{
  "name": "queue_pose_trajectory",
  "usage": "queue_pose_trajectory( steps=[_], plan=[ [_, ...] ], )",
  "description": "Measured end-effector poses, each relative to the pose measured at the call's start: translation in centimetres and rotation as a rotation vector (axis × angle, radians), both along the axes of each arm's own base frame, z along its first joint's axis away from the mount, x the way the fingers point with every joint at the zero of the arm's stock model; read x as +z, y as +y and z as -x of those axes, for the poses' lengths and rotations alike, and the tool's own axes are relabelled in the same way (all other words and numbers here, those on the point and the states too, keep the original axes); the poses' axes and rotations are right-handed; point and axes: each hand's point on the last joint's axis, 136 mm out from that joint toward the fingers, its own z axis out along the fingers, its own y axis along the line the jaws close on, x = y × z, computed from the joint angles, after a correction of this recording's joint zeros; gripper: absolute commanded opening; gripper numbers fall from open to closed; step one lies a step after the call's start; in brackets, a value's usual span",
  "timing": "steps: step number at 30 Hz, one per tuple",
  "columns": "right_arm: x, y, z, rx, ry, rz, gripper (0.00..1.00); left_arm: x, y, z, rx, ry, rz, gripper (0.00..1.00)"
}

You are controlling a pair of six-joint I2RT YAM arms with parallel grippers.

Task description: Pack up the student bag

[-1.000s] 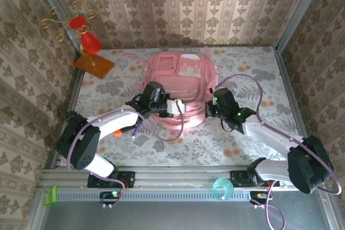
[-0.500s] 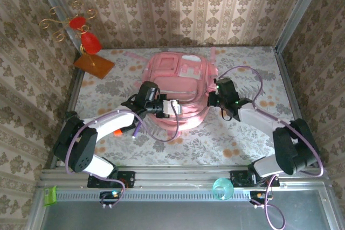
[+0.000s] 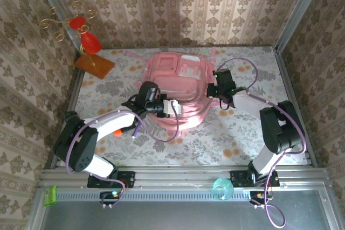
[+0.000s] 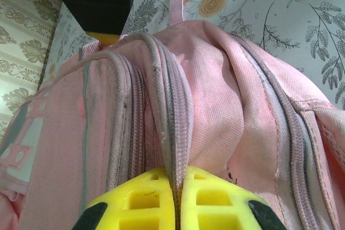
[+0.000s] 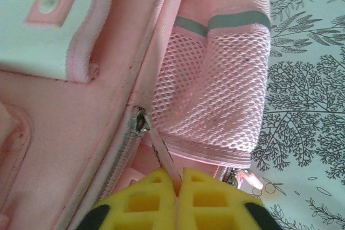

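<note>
Ahead of both end effectors lies the student bag [image 3: 180, 87], flat on the flowered desk [image 3: 253, 133], reaching from the left end effector's wrist to just past the right one.

The biggest change is in the right arm. It has folded up at the elbow and carried the right end effector [image 3: 214, 88] along the bag's right flank, from the near corner a second ago to roughly the bag's middle now. The bag itself has hardly shifted.

The left end effector [image 4: 177, 187] has stayed put, its pads pressed together on a raised ridge of pink fabric and zip tape at the bag's near edge. I judge this to be an anchor that keeps the bag from sliding.

Seen from the right wrist, the right end effector [image 5: 178, 187] is closed on a thin pink zipper pull [image 5: 161, 154]. The pull runs straight ahead to the metal slider [image 5: 141, 121], and the mesh side pocket [image 5: 215, 90] is just to the right.

That sweep probably means the slider is being dragged along its track. I cannot tell whether this opens or closes the compartment.
</note>
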Motion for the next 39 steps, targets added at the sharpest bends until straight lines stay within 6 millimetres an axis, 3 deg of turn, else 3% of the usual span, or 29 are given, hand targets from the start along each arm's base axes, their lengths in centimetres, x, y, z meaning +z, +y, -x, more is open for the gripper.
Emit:
queue_pose_trajectory(
  steps=[2, 4, 9, 13, 16, 20, 22, 25, 32, 39],
  plan=[
    [0.1, -0.5, 0.2, 0.002, 0.01, 0.005, 0.36, -0.5, -0.3, 0.2, -0.003, 0.014, -0.005, 0.0],
    [0.9, -1.0, 1.0, 0.009, 0.02, 0.005, 0.43, -0.8, -0.6, 0.5, -0.009, 0.02, -0.009, 0.0],
    [6.4, 0.2, 4.4, 0.159, -0.1, -0.06, 0.51, -0.9, -0.3, 0.4, -0.015, 0.031, -0.006, 0.0],
    [8.5, 1.8, 4.9, 0.264, -0.189, -0.087, 0.55, -1.3, 1.0, 0.3, -0.017, 0.061, -0.012, 0.08],
    [7.8, 2.5, 3.1, 0.259, -0.168, -0.105, 0.58, -1.2, 1.6, 0.3, -0.019, 0.077, -0.011, 0.07],
    [7.2, 4.2, -2.6, 0.201, -0.108, -0.162, 0.59, -1.1, 1.5, 0.4, -0.025, 0.082, -0.005, 0.03],
    [6.7, 5.0, -3.7, 0.198, -0.094, -0.18, 0.59, -1.1, 1.5, 0.4, -0.025, 0.083, -0.004, 0.01],
    [5.4, 6.1, -2.3, 0.253, -0.053, -0.186, 0.59, -1.1, 1.5, 0.4, -0.026, 0.083, -0.004, 0.0],
    [4.8, 6.8, 4.4, 0.592, -0.117, -0.085, 0.6, -1.1, 1.5, 0.5, -0.028, 0.084, -0.002, 0.0],
    [4.2, 7.6, 5.4, 0.904, -0.257, 0.068, 0.58, -1.1, 1.5, 0.5, -0.033, 0.088, 0.0, 0.0]
  ],
)
